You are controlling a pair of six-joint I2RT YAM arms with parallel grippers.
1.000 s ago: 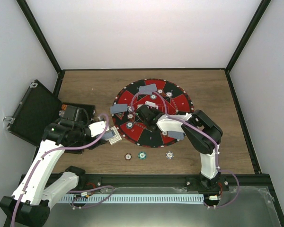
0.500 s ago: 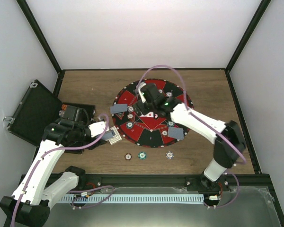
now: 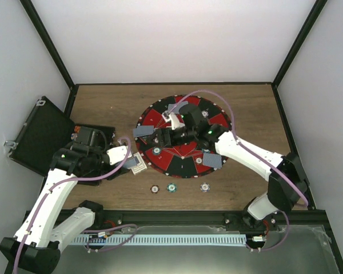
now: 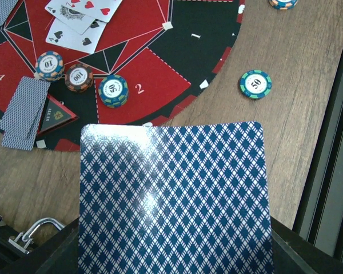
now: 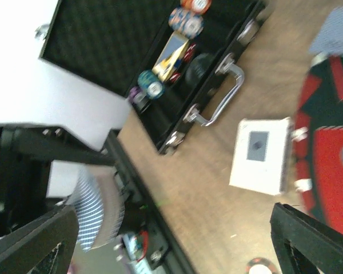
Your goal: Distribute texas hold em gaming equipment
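Glare on deck (image 4: 174,200); blurred right-wrist view.

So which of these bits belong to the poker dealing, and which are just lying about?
Belong to the job:
- held deck
- face-up cards
- face-down cards
- chips on the mat
- loose chip beside it

Just lying about:
- open case
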